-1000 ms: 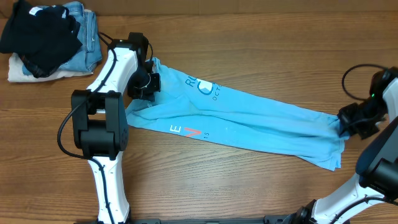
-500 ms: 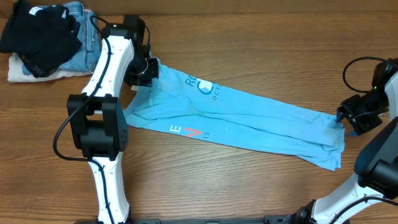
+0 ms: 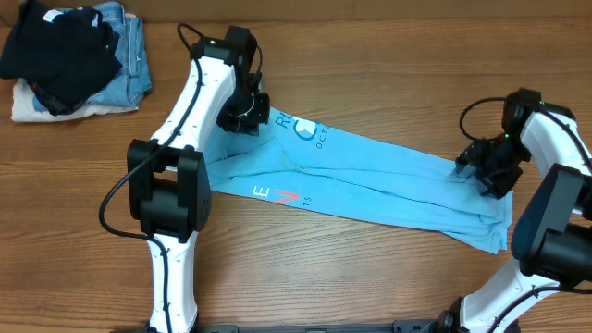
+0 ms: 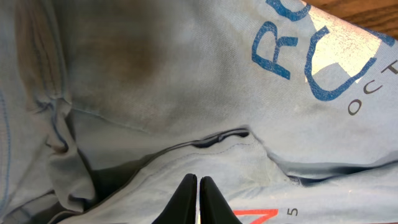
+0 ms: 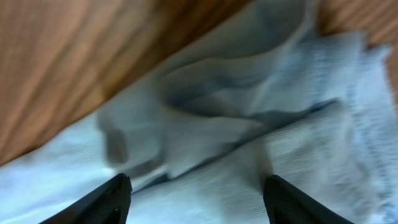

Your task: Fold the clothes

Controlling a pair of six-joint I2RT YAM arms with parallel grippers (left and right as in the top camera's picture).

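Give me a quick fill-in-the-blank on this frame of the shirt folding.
1. The right gripper stands ___ over one end of the T-shirt.
2. The left gripper is ___.
3. In the table's corner, a ___ garment lies on the jeans.
Missing words: open; shut; black.

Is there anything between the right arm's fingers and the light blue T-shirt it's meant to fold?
Nothing visible. The right arm's fingers stand open right over the crumpled end of the light sky-blue T-shirt, only cloth beneath. The black garment and blue denim jeans lie piled far off.
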